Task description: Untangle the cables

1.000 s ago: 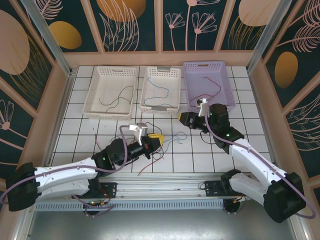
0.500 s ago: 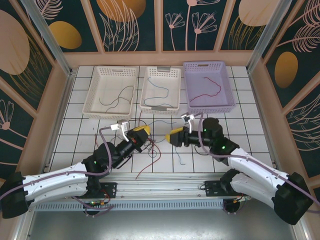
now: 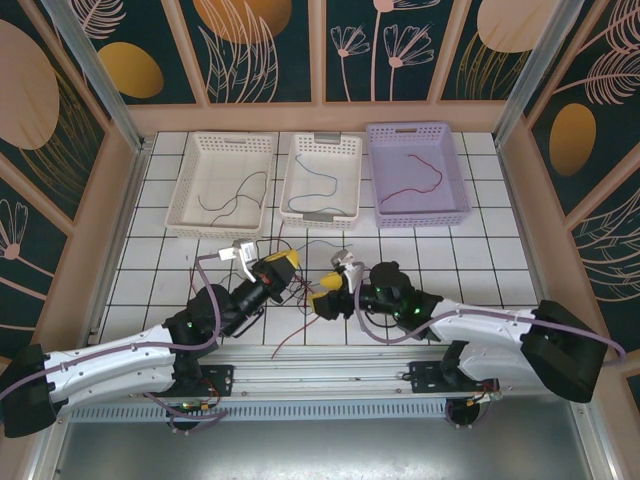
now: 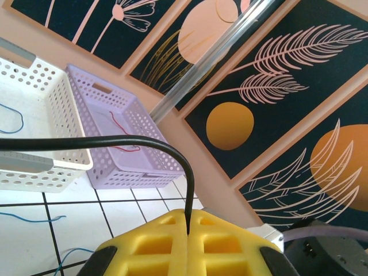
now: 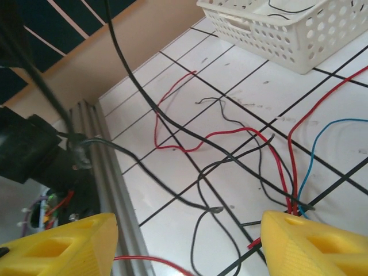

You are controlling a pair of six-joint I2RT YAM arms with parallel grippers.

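Left end effector [image 4: 188, 223] pinches a black cable [image 4: 115, 140] (jaws closed); right end effector [image 5: 188, 230] gapes above tangled cables [image 5: 230, 134].

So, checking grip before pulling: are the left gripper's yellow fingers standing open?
No, the left gripper is shut, with a thin black cable pinched in its seam.

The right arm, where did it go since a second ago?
The right gripper swung from the lilac basket back toward the tangled cables, jaws now open. The left gripper edged slightly toward the baskets, still shut on a black cable. The baskets stayed put.
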